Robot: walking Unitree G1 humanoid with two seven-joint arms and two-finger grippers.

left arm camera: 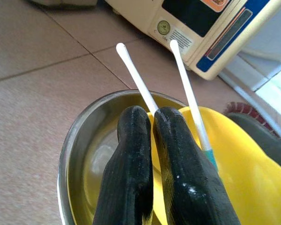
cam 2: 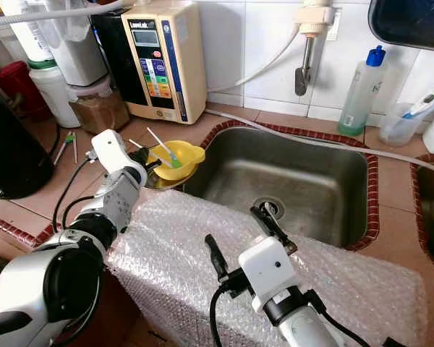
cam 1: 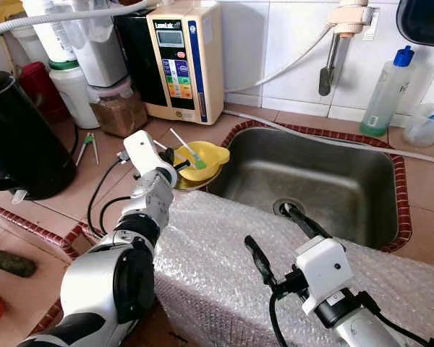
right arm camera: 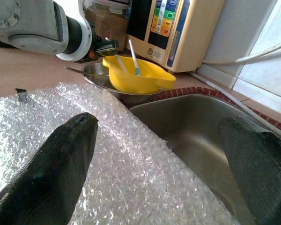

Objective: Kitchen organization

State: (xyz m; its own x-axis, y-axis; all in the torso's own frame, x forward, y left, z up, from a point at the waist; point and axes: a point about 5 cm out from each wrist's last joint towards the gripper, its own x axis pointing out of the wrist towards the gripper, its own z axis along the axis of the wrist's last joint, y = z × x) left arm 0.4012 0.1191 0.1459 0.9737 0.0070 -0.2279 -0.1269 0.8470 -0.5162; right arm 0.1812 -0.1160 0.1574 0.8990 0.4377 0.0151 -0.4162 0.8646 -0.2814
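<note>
The stick point(left arm camera: 139, 84) I'm after is a thin white handle standing in the yellow bowl point(cam 1: 206, 160), which sits tilted inside a steel bowl point(left arm camera: 79, 140) on the counter just beside the sink point(cam 1: 333, 181). My left gripper point(left arm camera: 152, 123) is clenched on that stick low down, fingers pressed together around it, so I judge it is held to be lifted out of the bowls. Its long axis leans up and away from the gripper toward the cream appliance point(cam 1: 184, 58), free end highest. A second stick point(left arm camera: 189, 96), with a teal part near its base, lies roughly parallel and just beside it, ungripped. My right gripper point(cam 1: 278, 235) hangs over the bubble wrap point(cam 1: 224, 275) at the sink's near edge, fingers spread wide and holding nothing, probably waiting its turn.
</note>
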